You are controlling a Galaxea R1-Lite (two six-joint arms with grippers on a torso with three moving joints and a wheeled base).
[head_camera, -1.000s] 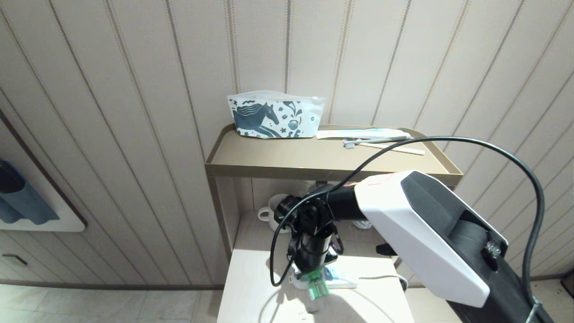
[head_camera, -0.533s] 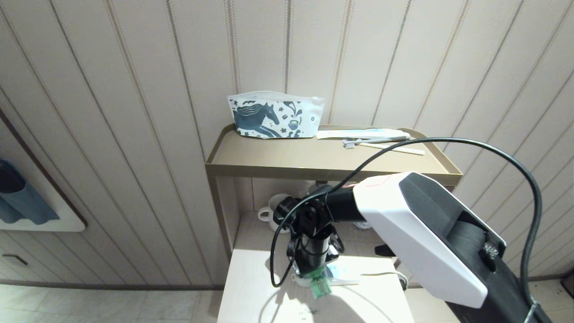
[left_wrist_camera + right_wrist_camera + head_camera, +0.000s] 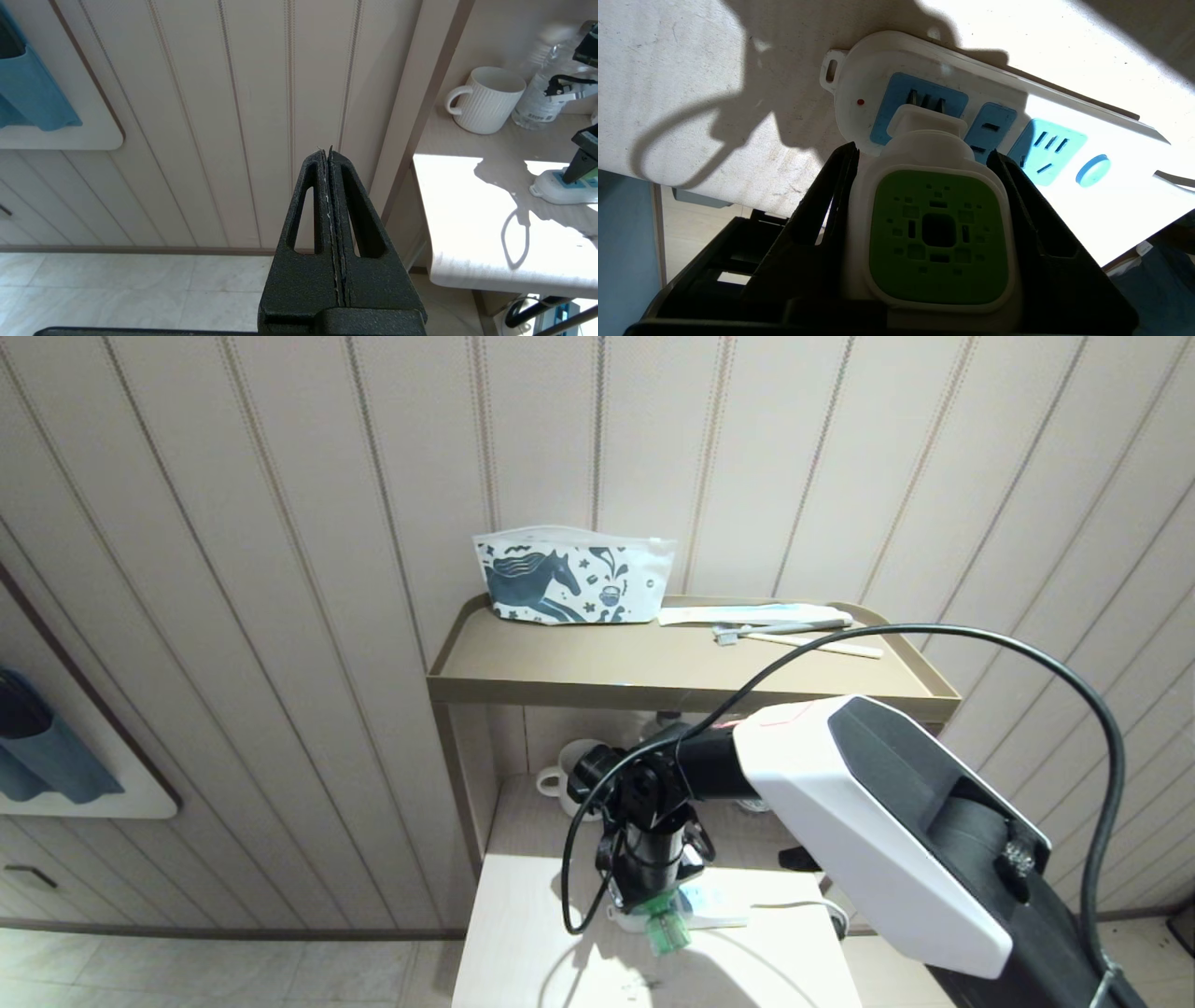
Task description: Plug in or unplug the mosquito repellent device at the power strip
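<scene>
My right gripper point(image 3: 653, 894) points down over the lower table, shut on the mosquito repellent device point(image 3: 667, 933). Its green bottle end faces the table's front edge. In the right wrist view both black fingers point(image 3: 831, 196) clamp the sides of the white-and-green head point(image 3: 938, 233). The device's plug sits at the end socket face of the power strip point(image 3: 1064, 121), with its metal prongs still showing there. The white strip point(image 3: 724, 915) lies flat on the table. Off to the table's left my left gripper point(image 3: 328, 151) hangs parked, shut and empty.
A white mug point(image 3: 560, 775) and a clear water bottle point(image 3: 537, 102) stand at the back under the tan upper shelf point(image 3: 653, 677). That shelf carries a horse-print pouch point(image 3: 574, 574) and a toothbrush point(image 3: 794, 635). My arm's black cable point(image 3: 934, 630) loops above.
</scene>
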